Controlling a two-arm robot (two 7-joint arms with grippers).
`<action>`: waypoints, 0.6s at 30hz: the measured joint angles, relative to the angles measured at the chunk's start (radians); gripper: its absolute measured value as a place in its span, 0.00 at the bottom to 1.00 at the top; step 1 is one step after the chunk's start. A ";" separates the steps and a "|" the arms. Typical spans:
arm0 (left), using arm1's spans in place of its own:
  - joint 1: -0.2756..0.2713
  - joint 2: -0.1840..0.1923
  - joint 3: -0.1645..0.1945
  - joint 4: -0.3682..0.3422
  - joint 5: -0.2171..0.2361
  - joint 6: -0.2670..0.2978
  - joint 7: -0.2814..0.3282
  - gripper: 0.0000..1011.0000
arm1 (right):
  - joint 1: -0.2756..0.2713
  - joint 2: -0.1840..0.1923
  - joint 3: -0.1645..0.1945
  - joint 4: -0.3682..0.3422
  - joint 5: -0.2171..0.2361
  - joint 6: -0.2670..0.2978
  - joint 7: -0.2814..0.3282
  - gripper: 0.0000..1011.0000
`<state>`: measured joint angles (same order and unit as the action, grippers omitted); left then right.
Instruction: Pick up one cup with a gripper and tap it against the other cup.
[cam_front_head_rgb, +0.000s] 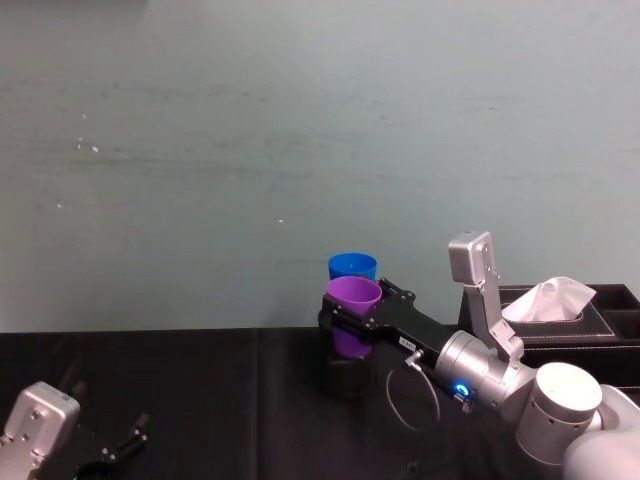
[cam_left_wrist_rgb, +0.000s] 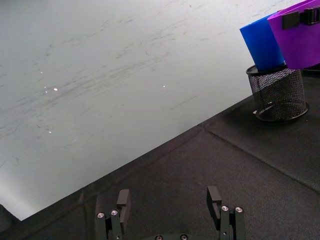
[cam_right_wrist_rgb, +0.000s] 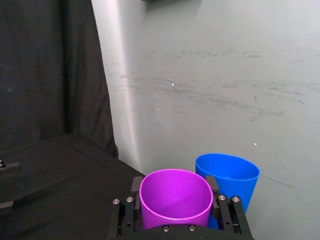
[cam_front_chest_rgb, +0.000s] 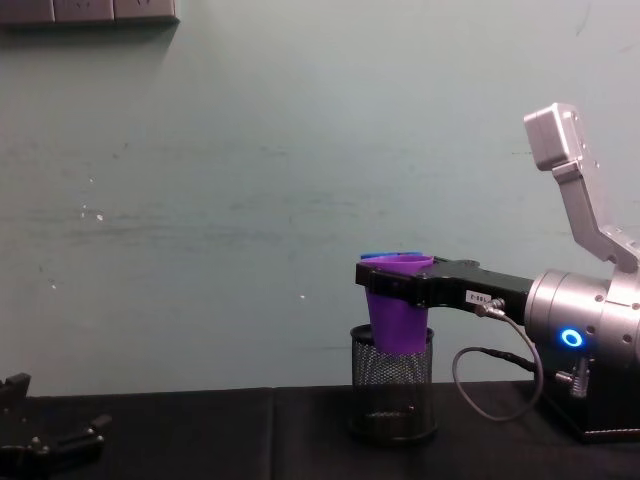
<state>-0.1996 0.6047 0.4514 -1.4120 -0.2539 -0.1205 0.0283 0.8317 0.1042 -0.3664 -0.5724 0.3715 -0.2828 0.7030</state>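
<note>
Your left gripper (cam_left_wrist_rgb: 168, 200) sits low over the table (cam_front_head_rgb: 200, 400) at far left, fingers spread, holding nothing. Near the middle you have two cups, one purple cup (cam_front_head_rgb: 350, 338) and one blue cup (cam_front_head_rgb: 352, 266), plus one mesh holder (cam_front_chest_rgb: 392, 400). The blue cup stands on top of the holder. The purple cup hangs just beside it, base at the holder's rim. Your right gripper (cam_front_chest_rgb: 375, 280) reaches in level from the right, pinching the purple cup near its rim. One tissue box (cam_front_head_rgb: 560, 305) lies far right.
</note>
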 joint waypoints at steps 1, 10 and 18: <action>0.000 0.000 0.000 0.000 0.000 0.000 0.000 0.99 | 0.000 0.000 0.000 0.000 0.000 0.000 0.000 0.75; 0.000 0.000 0.000 0.000 0.000 0.000 0.000 0.99 | 0.000 0.000 0.000 0.000 0.000 0.000 0.000 0.75; 0.000 0.000 0.000 0.000 0.000 0.000 0.000 0.99 | 0.000 0.000 0.000 0.000 0.000 0.000 0.000 0.75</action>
<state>-0.1995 0.6047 0.4514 -1.4120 -0.2539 -0.1205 0.0283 0.8317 0.1042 -0.3664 -0.5724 0.3715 -0.2828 0.7030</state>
